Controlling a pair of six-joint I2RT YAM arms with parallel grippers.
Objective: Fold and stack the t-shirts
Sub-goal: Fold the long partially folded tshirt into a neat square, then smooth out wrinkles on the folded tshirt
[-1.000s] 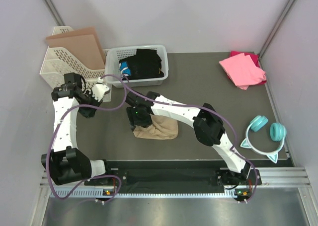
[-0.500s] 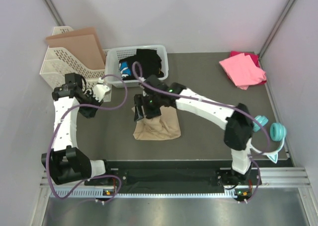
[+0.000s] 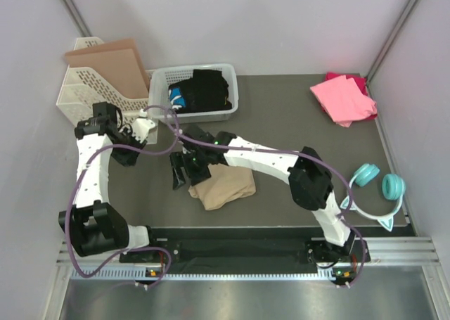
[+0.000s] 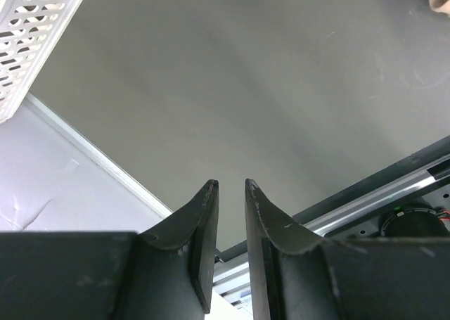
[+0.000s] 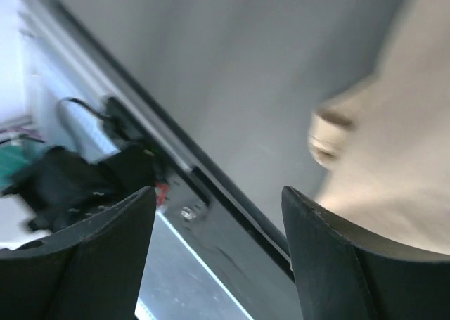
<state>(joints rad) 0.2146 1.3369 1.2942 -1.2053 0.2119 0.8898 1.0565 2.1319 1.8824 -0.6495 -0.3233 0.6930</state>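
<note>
One folded tan t-shirt [image 3: 223,188] lay mid-tabletop [image 3: 281,116]; one pink t-shirt [image 3: 343,98], far right. Right gripper [image 3: 179,174]: jaws stood apart, just beside the tan t-shirt. Left gripper [image 4: 230,186]: jaws nearly together, empty.

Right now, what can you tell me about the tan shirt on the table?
The tan soft cloth t-shirt is folded into a small, slightly lumpy bundle, turned a bit crooked. It lies on the dark grey table mat, near the front middle. The right arm's end effector sits open just beside its left edge, with no cloth between its fingers. Nothing is stacked on it.
</note>
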